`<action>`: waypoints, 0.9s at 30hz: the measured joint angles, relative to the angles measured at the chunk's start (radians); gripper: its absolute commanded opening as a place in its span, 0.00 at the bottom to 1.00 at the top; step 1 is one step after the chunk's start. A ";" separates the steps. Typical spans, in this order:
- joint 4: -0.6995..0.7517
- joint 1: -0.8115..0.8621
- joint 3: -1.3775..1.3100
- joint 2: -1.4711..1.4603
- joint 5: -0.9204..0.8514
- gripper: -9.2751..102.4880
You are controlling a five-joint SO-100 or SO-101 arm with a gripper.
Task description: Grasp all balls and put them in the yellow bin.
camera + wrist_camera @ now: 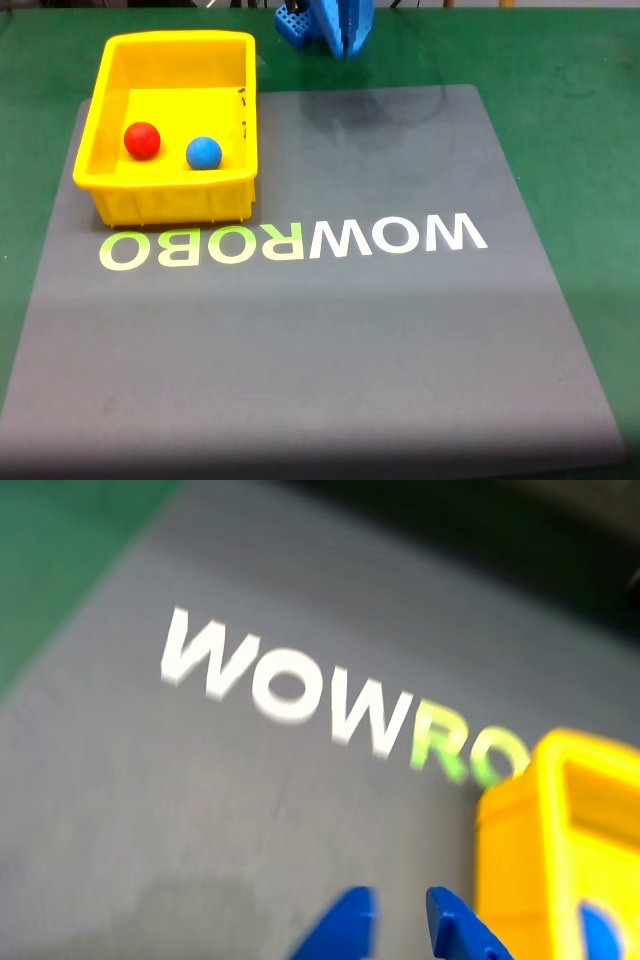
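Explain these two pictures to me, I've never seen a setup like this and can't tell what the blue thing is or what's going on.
The blue thing at the top of the fixed view is a small robot arm. That picture looks down on a grey mat printed WOWROBO, lying on a green table. The other picture comes from a camera on the arm's wrist, so its claw pokes in at the bottom, holding nothing. The yellow bin sits on the mat, with the red ball and blue ball inside.
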 measured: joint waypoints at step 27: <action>0.479 0.081 0.291 0.232 0.049 0.08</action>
